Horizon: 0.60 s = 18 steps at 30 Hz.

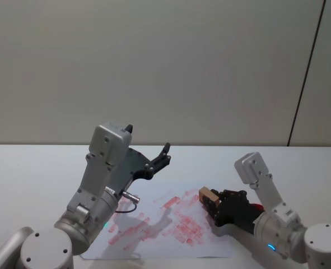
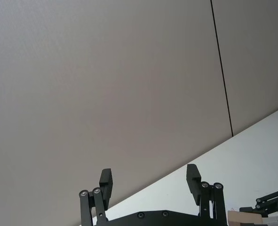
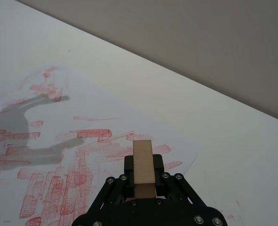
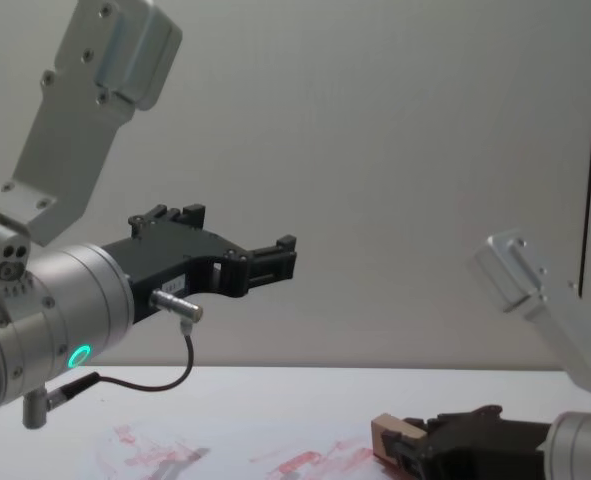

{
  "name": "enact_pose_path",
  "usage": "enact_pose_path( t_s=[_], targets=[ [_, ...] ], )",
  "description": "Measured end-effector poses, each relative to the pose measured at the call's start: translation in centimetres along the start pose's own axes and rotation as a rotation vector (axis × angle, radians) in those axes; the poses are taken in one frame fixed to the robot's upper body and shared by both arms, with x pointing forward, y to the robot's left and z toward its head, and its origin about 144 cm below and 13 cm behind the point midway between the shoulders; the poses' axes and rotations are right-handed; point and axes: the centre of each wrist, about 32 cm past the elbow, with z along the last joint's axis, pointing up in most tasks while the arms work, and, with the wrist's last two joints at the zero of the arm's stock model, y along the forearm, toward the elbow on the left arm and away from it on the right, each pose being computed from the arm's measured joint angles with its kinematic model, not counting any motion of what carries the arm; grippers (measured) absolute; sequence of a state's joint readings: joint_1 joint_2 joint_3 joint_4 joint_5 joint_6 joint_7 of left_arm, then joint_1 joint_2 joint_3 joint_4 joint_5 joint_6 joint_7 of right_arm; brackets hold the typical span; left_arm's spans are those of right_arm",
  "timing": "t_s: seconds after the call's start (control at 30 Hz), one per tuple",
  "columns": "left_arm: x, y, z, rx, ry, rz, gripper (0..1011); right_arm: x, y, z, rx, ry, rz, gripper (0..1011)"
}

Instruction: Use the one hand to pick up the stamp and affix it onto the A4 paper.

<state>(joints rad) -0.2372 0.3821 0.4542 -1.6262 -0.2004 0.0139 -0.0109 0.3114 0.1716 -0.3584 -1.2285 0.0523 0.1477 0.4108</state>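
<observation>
The stamp (image 1: 208, 196) is a small tan wooden block, and my right gripper (image 1: 213, 203) is shut on it just above the right edge of the A4 paper (image 1: 154, 224). From the right wrist the stamp (image 3: 143, 167) sticks out between the black fingers, over the A4 paper (image 3: 82, 141) and its smeared red marks. The chest view shows the stamp (image 4: 393, 437) low at the right, close to the sheet. My left gripper (image 1: 164, 154) is raised above the table's left half, open and empty, its fingers (image 2: 106, 181) pointing at the wall.
The white table (image 1: 31, 168) runs out on all sides of the sheet. A grey wall (image 1: 165, 67) stands behind. A bit of red (image 1: 257, 208) shows behind my right wrist.
</observation>
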Motion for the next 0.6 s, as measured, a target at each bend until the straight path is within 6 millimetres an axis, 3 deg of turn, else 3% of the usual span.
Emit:
enact_pose_path(
  t_s=[0.6],
  targets=[
    [0.0,0.0,0.0,0.0,0.0,0.0,1002,0.17,0.82,-0.16,-0.038,-0.001,0.007,217]
  ],
)
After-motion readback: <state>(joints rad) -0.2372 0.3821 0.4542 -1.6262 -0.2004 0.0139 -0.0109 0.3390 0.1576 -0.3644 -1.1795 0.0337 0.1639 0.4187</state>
